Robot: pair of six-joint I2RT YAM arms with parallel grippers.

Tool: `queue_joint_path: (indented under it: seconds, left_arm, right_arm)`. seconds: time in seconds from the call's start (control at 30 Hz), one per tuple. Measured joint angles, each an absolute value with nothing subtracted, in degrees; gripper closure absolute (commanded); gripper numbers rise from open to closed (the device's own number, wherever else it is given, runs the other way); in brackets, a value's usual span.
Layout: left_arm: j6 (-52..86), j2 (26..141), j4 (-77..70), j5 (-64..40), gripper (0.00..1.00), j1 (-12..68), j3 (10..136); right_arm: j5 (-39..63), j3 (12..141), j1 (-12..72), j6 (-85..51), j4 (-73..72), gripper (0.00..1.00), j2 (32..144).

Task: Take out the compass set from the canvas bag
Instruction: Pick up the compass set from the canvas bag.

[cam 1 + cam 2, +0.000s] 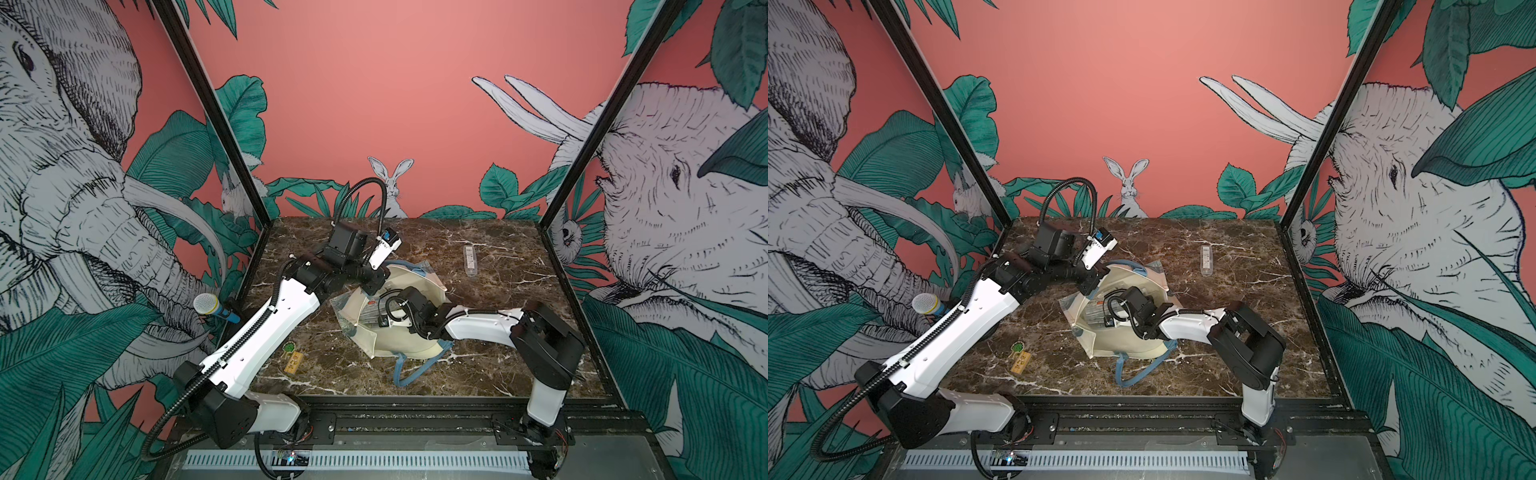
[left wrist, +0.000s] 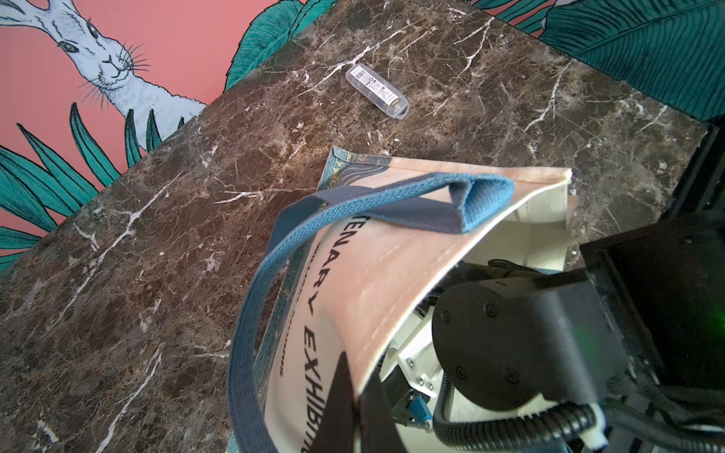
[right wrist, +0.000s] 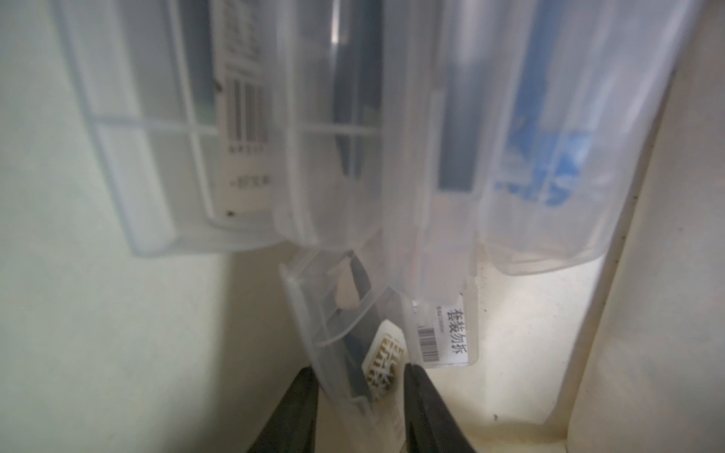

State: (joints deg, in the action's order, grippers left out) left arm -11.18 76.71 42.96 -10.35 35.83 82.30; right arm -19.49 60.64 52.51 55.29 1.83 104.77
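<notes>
My left gripper (image 1: 375,286) was clamped on the canvas bag (image 1: 399,345), holding its mouth up; inside, the right gripper (image 3: 361,376) pinched, fingers narrow, what I judged the compass set (image 3: 345,333), among other clear cases (image 3: 431,157); I wanted a firm, straight pull out, dragging none along

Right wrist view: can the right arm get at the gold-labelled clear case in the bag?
Likely yes: the right end effector sits inside the canvas bag, fingers either side of the clear case, nothing between.

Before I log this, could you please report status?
Left pincer shut on canvas bag. Right pincer straddles clear case inside; grip unconfirmed. Other cases crowd it.
</notes>
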Motion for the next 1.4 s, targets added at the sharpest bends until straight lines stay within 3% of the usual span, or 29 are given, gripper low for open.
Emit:
queue_joint_path:
  seconds: [0.6, 1.4]
  left_arm:
    - [-11.4, 75.8, 43.4, -9.3, 1.00, 35.8, 81.9]
    - [-11.5, 75.8, 43.4, -7.7, 1.00, 35.8, 82.1]
  right_arm:
    - [-18.8, 59.2, 53.1, 53.2, -2.0, 0.79, 104.1]
    - [-14.6, 56.4, 55.1, 47.3, 4.1, 0.84, 94.2]
